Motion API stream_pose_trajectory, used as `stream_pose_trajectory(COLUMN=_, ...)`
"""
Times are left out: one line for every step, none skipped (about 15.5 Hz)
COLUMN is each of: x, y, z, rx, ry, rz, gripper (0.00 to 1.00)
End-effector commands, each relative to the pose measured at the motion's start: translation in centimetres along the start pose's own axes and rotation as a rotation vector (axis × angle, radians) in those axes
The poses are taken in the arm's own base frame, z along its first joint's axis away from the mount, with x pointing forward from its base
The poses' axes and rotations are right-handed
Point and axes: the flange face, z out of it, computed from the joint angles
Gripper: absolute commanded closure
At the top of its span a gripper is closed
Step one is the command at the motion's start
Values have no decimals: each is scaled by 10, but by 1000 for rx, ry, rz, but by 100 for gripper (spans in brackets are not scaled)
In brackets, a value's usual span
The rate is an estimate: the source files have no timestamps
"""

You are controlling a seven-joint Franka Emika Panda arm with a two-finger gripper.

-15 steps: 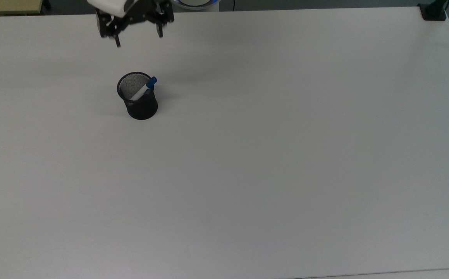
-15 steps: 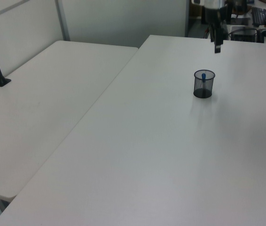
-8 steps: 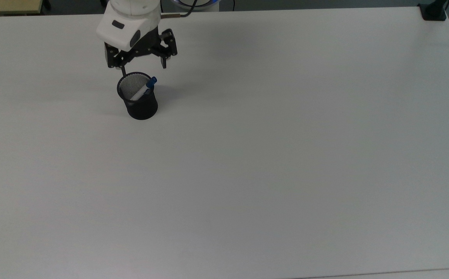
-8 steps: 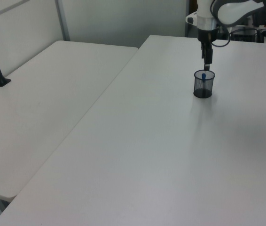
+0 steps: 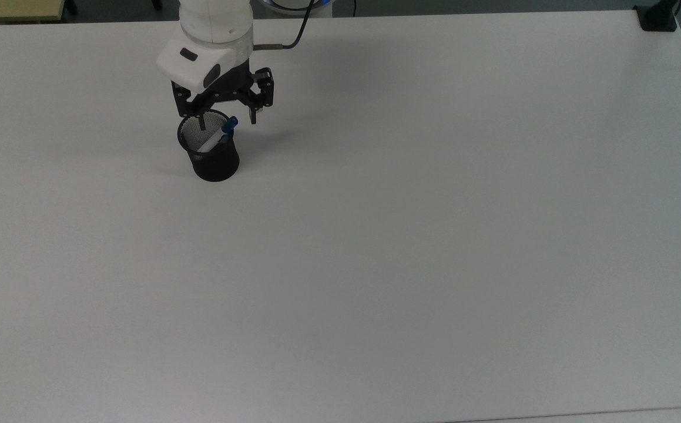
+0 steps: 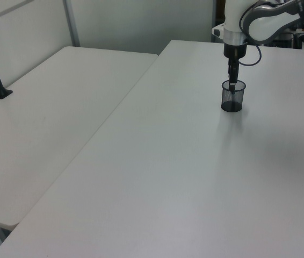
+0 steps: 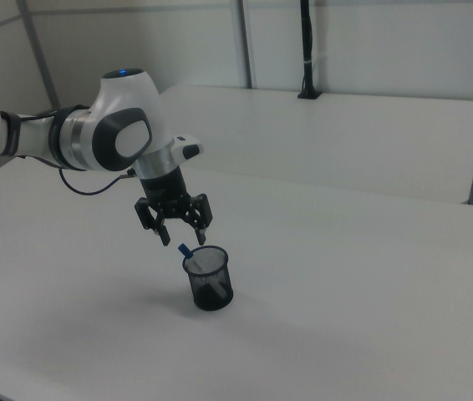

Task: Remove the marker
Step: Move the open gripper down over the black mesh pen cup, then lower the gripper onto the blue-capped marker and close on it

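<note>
Table: broad white tabletop (image 5: pixel 411 235).
Cup: black wire-mesh pen cup (image 5: pixel 214 155), upright, toward the top view's upper left.
Marker: slim white-barrelled marker with a blue cap (image 5: pixel 218 135), leaning inside the cup, cap above the rim.
Gripper: black two-finger gripper (image 5: pixel 227 120), fingers spread wide, holding nothing, just above the cup's mouth, straddling the cap.

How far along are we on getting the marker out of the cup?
Done: the hand hangs open just above the mesh cup. In hand: nothing; the marker leans inside the cup, blue cap over the rim, ungrasped. Left: lower, close on the cap, lift out.
</note>
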Motion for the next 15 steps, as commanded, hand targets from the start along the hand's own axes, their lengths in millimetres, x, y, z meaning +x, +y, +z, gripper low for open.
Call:
stream_pose_trajectory(x=2, y=-15, z=8, rx=-11, ry=-1, rz=7, gripper=44)
stream_pose_trajectory(x=2, y=-16, z=12, rx=-12, ry=-8, rz=2, gripper=50)
stream_pose_trajectory(x=4, y=-19, z=16, rx=-11, ry=-15, rz=-2, gripper=53)
stream_pose_trajectory(x=3, y=-20, z=17, rx=-13, ry=-17, rz=-6, gripper=54)
stream_pose_trajectory(x=3, y=-20, z=20, rx=-13, ry=-23, rz=-9, gripper=54)
stream_pose_trajectory(x=3, y=-20, z=20, rx=-19, ry=-25, rz=-13, gripper=54)
stream_pose_trajectory(x=2, y=-19, z=20, rx=-29, ry=-27, rz=-18, gripper=54)
stream_pose_trajectory(x=1, y=-18, z=18, rx=-36, ry=-29, rz=-22, gripper=54)
stream_pose_trajectory(x=1, y=-17, z=18, rx=-39, ry=-30, rz=-23, gripper=54)
stream_pose_trajectory(x=1, y=-17, z=16, rx=-39, ry=-30, rz=-26, gripper=54)
stream_pose_trajectory(x=-1, y=-16, z=15, rx=-44, ry=-35, rz=-28, gripper=54)
stream_pose_trajectory(x=-2, y=-14, z=13, rx=-52, ry=-43, rz=-31, gripper=53)
stream_pose_trajectory(x=-4, y=-13, z=11, rx=-57, ry=-57, rz=-33, gripper=53)
stream_pose_trajectory(x=-6, y=-13, z=10, rx=-63, ry=-74, rz=-38, gripper=53)
stream_pose_trajectory(x=-8, y=-13, z=9, rx=-73, ry=-98, rz=-41, gripper=52)
